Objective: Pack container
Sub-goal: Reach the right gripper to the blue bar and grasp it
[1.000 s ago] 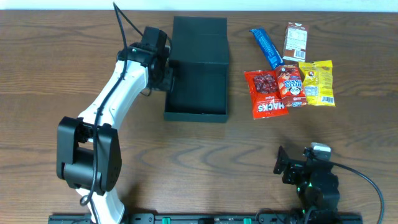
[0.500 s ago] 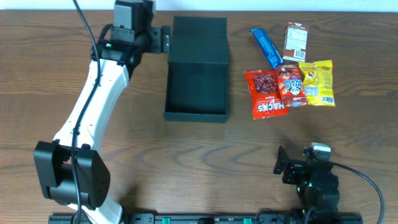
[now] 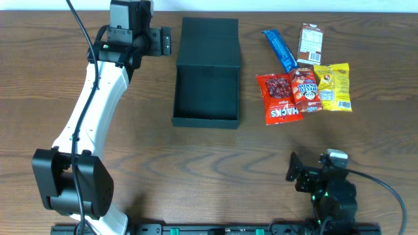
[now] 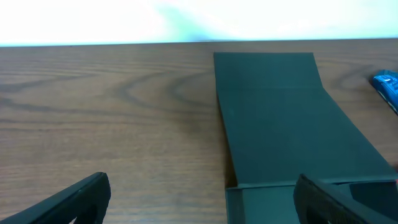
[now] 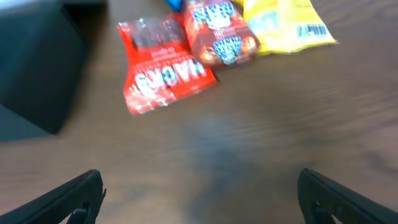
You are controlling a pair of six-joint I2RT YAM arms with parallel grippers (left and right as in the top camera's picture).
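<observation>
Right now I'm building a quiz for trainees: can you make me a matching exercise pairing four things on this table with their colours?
Things:
1. box
2. snack bar
3. small carton
4. rightmost packet

Colours:
a. yellow
b. blue
c. black
d. brown

Pairs: 1-c, 2-b, 3-d, 4-a

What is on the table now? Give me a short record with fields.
box: open, empty, lid folded back
snacks: five, all outside, right of the box
snack list: red packet, red-brown packet, yellow packet, blue bar, brown carton
left jaws: open, empty, just left of the lid
right jaws: open, empty, low over the table, nearer than the snacks
</observation>
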